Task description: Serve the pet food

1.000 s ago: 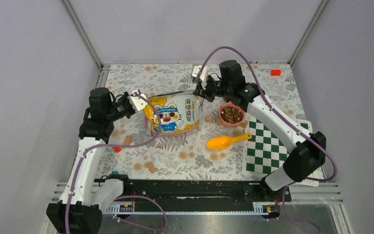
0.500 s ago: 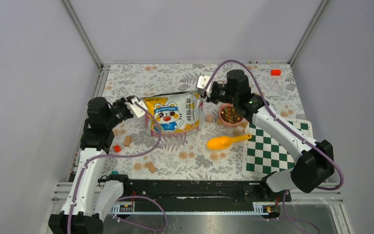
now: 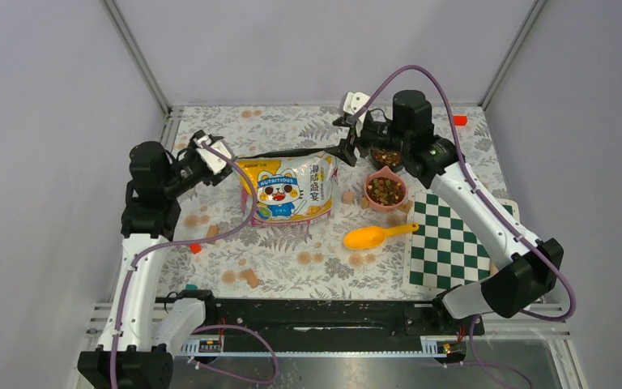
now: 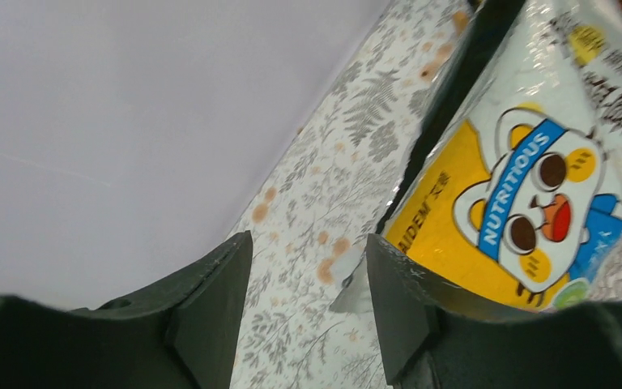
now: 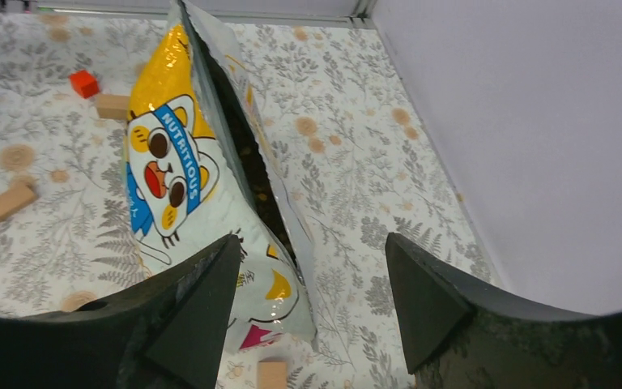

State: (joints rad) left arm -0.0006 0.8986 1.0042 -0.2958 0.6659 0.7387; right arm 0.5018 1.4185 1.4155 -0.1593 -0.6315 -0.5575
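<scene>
plainly, left claw (image 4: 308,245) and right claw (image 5: 312,245) gape apart over a leaf-print table (image 3: 291,128) between grey walls (image 3: 308,49).

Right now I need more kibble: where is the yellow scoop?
In the top view, the yellow scoop lies right of centre, just nearer than the pink bowl, handle pointing at the checkerboard.
</scene>
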